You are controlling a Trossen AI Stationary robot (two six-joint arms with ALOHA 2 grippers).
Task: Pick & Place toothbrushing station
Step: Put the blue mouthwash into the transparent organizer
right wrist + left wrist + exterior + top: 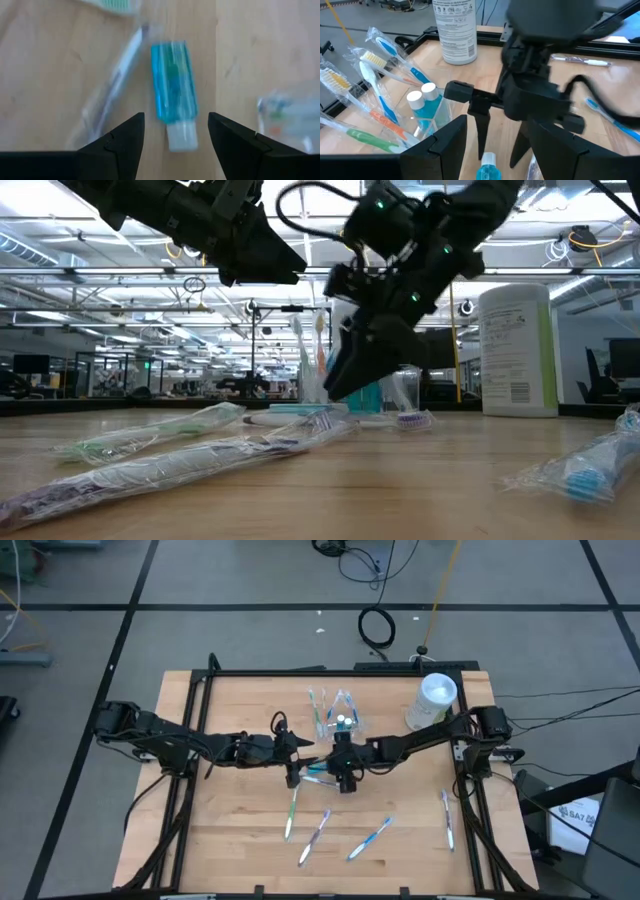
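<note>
A small clear cup (427, 125) stands at the table's far middle. It holds two teal tubes (422, 100) and several wrapped toothbrushes (375, 70) that lean on its rim. A third teal tube (174, 85) lies flat on the wood, its white cap (182, 136) toward the camera. My right gripper (175, 122) hangs open above this tube and points down at a slant, clear of it. My left gripper (492, 127) hovers open just left of the right one (345, 778), looking at it and at the cup. More wrapped toothbrushes (315, 837) lie flat on the near half of the table.
A tall white cylindrical container (432, 700) stands at the far right, right of the cup. A wrapped toothbrush (112, 90) lies close beside the flat tube. Another lies alone near the right edge (447, 818). The two grippers are close together at the table's middle.
</note>
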